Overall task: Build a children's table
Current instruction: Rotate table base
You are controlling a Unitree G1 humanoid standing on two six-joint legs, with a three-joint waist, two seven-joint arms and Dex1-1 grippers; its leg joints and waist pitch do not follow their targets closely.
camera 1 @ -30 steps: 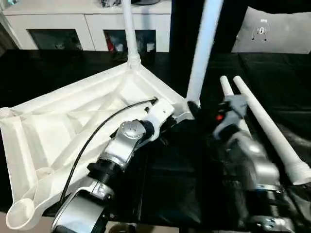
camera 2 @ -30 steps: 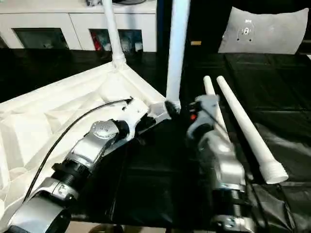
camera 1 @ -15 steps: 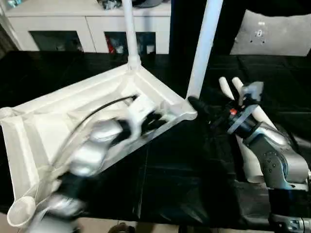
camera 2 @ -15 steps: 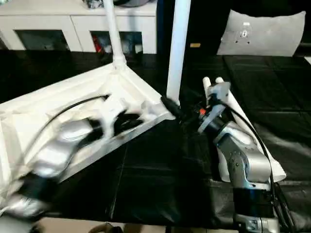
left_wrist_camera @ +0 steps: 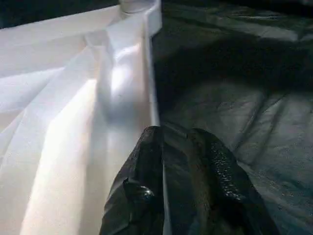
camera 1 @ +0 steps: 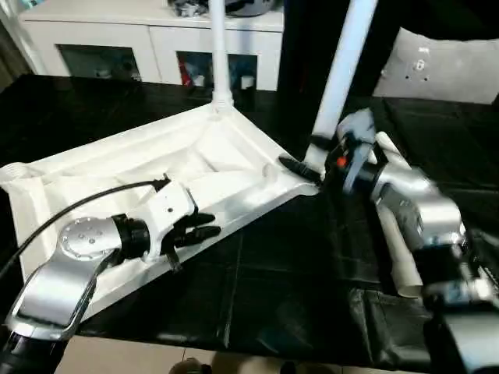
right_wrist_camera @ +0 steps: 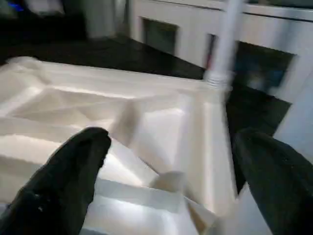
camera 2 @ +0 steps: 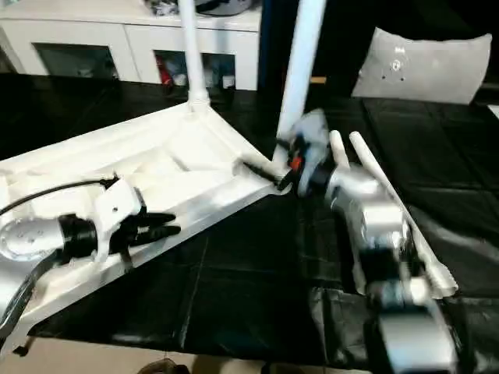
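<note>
The white table top (camera 1: 117, 179) lies underside up on the black cloth. One leg (camera 1: 221, 47) stands in its far corner socket and another leg (camera 1: 343, 70) in its right corner socket. Two loose legs (camera 2: 373, 167) lie to the right, partly under my right arm. My left gripper (camera 1: 204, 226) hovers at the top's near long rim (left_wrist_camera: 150, 93), fingers (left_wrist_camera: 146, 186) slightly open with nothing between them. My right gripper (camera 1: 306, 157) is open at the right corner, at the foot of the standing leg; its fingers (right_wrist_camera: 73, 166) spread wide across that corner.
A white cabinet (camera 1: 156, 39) runs along the back and a grey cushion (camera 1: 444, 62) sits at the back right. Black cloth (camera 1: 296, 288) covers the work surface up to its near edge. A black cable (camera 1: 70, 214) loops over my left forearm.
My left gripper has pulled back from the right corner along the near rim toward me. My right gripper has swung left to the base of the right standing leg.
</note>
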